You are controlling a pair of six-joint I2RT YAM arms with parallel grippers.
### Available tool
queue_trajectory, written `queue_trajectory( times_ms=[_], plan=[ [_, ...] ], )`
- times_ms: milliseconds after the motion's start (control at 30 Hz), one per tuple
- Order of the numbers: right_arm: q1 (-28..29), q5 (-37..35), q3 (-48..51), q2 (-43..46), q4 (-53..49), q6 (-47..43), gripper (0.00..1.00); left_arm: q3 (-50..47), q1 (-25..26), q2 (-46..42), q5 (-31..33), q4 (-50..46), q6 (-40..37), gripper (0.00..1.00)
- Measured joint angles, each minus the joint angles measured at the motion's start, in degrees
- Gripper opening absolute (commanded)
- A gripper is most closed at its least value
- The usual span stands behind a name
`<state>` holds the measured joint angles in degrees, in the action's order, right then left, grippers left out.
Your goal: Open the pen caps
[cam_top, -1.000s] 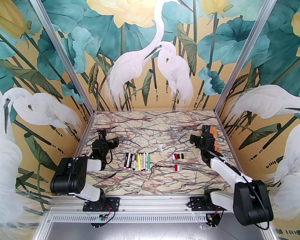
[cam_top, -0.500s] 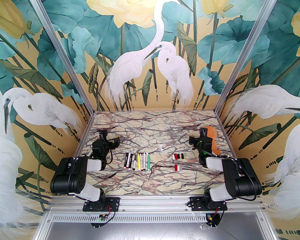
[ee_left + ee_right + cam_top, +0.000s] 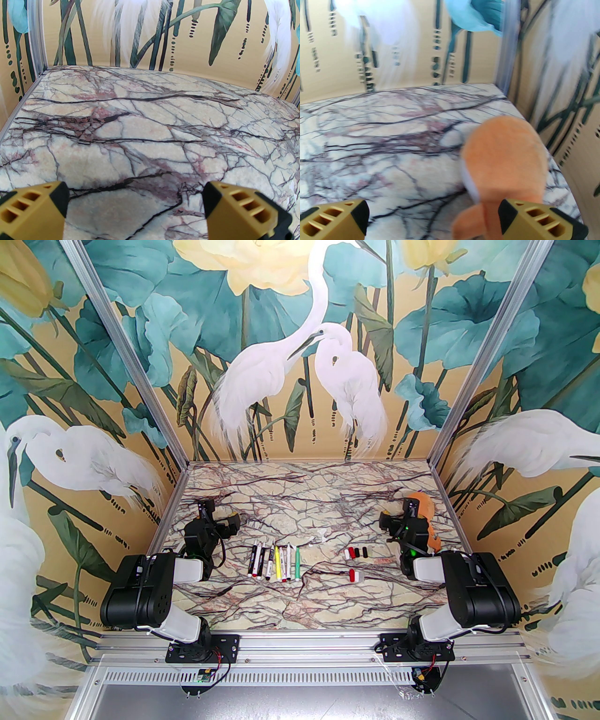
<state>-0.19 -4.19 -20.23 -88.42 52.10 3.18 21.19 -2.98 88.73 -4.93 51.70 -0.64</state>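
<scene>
Folding right arm (image 3: 473,589): it has drawn back toward its base, and the right hand (image 3: 433,211) is spread wide and empty beside the plush toy (image 3: 506,164).
Left hand (image 3: 134,196): unmoved, spread, empty.
Pen caps (image 3: 356,552): loose on the desk (image 3: 300,610), right of the pens (image 3: 276,562); the task is likely near done.

Bench (image 3: 304,502): 1.
Pens (image 3: 277,563): 7 in one row. 1 yellow, 1 green, the rest white or black-and-white. They lie packed close, so the count may be off by one.
Loose pen caps (image 3: 356,552): far row of 4 or 5, red and black, too small to fix the number. Nearer pair (image 3: 355,575): 1 red, 1 whitish.
Small whitish piece (image 3: 321,536): 1, kind unclear.
Orange plush toy (image 3: 421,505): 1.
Arms: 2.
Claws: 2, left claw (image 3: 134,195) and right claw (image 3: 433,208), two fingers each.
</scene>
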Motion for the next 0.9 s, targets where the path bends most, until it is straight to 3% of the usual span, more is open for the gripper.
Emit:
queue_trajectory(
  times_ms=[133,900],
  plan=[
    [-0.1,2.4,1.3,0.0,2.1,-0.2,0.99,0.0,0.0,0.0,0.0,0.0,0.0,1.0],
    [-0.6,1.0,-1.5,0.0,-2.4,0.2,0.99,0.0,0.0,0.0,0.0,0.0,0.0,1.0]
  ],
)
